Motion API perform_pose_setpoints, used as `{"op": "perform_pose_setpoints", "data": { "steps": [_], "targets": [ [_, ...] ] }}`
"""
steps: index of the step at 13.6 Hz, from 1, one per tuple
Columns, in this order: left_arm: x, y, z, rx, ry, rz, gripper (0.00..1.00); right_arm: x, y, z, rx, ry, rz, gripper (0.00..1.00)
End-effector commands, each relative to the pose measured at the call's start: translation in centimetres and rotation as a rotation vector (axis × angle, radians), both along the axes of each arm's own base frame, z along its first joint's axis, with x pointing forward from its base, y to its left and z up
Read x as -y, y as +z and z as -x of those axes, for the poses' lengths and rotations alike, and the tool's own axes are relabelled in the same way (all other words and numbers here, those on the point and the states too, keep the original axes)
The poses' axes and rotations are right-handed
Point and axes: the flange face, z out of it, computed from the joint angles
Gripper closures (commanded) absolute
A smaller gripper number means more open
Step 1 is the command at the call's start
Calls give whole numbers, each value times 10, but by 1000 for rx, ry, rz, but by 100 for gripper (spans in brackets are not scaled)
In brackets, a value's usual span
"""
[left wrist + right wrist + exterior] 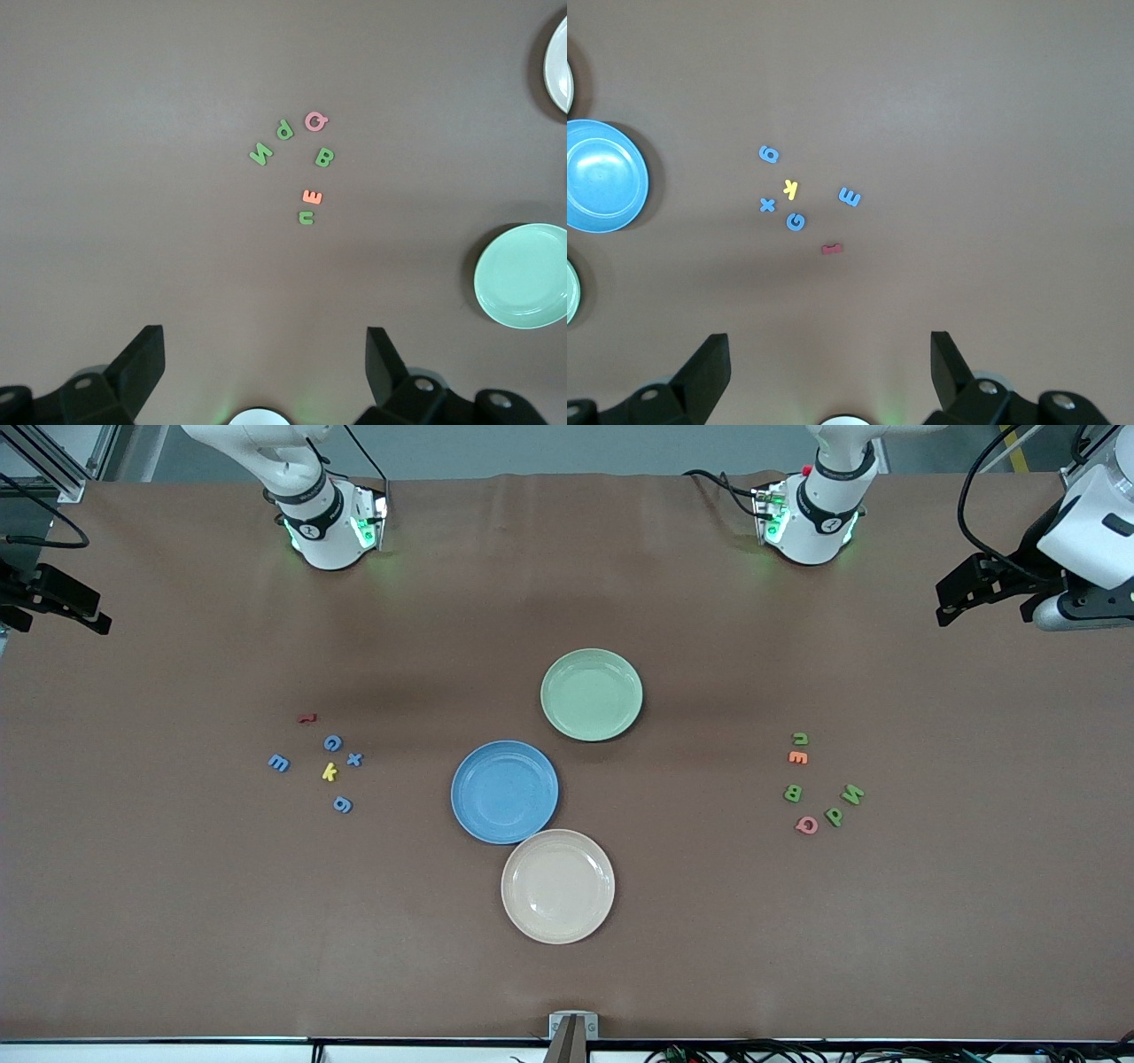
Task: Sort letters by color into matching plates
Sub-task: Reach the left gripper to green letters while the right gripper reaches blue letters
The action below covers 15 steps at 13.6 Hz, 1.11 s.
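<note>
Hovering spread wide, both empty: left gripper (266,354) near green letters (793,794) at the left arm's end, right gripper (830,354) near blue letters (332,743). Waiting mid-table: blue plate (504,792), green plate (591,694) farther. Risking pinching the crowding orange E (797,757) or yellow k (330,771).

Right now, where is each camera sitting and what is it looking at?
Front view: high across the table, facing both arm bases, the plates between the letter groups.
Left wrist view: above the green letters, its open left end effector showing.
Right wrist view: above the blue letters, open right end effector showing.
Shared: every view shows the blue plate or green plate.
</note>
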Motion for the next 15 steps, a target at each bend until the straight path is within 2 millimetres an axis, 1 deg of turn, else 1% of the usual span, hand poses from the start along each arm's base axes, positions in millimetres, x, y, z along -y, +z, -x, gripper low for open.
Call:
{"op": "perform_pose_setpoints", "data": {
  "steps": [1,4,6,8,10,13,15],
  "targets": [
    [-1,4,-2,3,-3,-13,0,1,3,4,-3,2,-7,0],
    [-6,2,-4,2,6,-12,0,0,4,5,-2,3,-7,0],
    [-6,-14,-14,-25,6,-16,0,-2,6,5,3,5,-7,0],
    [-8,-47,-29,-62,18,-8,0,-2,7,5,4,6,-7,0],
    [-8,-89,-35,-50,30,-8,0,-2,6,5,3,6,-7,0],
    [-10,-158,-37,-33,29,-10,0,-1,9,4,9,2,-4,0],
    [-8,-205,-34,-27,22,-5,0,3,4,-1,2,-18,-13,0]
  ]
}}
